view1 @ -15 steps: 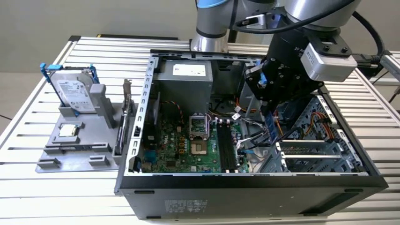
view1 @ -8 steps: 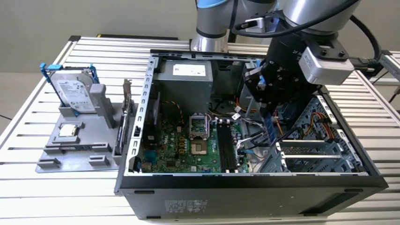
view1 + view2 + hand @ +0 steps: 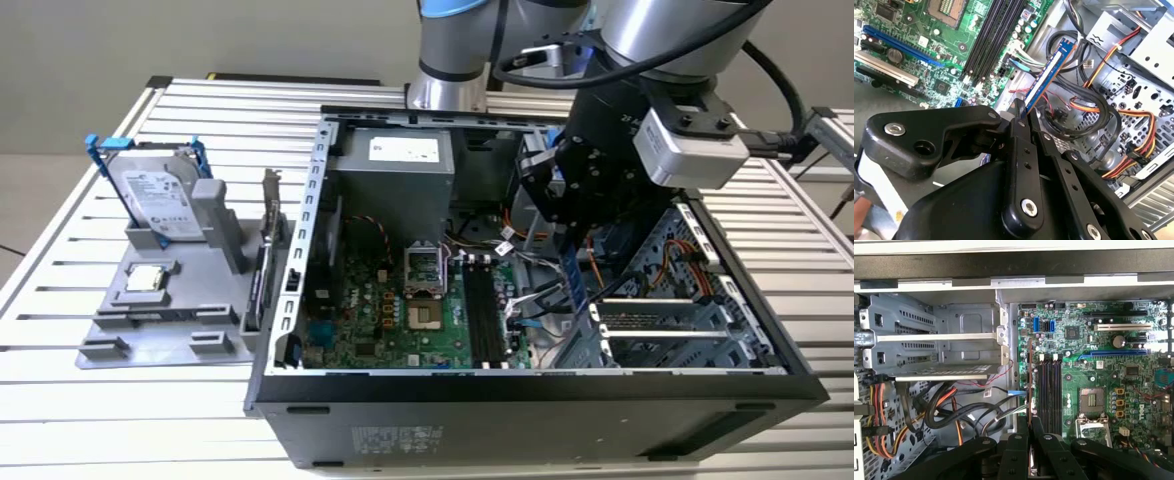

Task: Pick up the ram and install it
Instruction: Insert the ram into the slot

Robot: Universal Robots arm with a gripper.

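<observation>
Beside slots (image 3: 993, 36), tool (image 3: 1021, 111) grips ram (image 3: 1048, 74); edges apparently free.

A slatted metal table (image 3: 60, 250) is carrying an open computer case (image 3: 534, 415) and a gray parts tray (image 3: 147, 335).

The table's silver slats are running across from the exterior view's left to its right. The black case is lying on its side with its open face up, taking up the middle of the tabletop and reaching toward the edge on the exterior view's right. The gray tray is sitting flat just beside the case, between it and the edge on the exterior view's left, with bare slats showing along that edge.
</observation>
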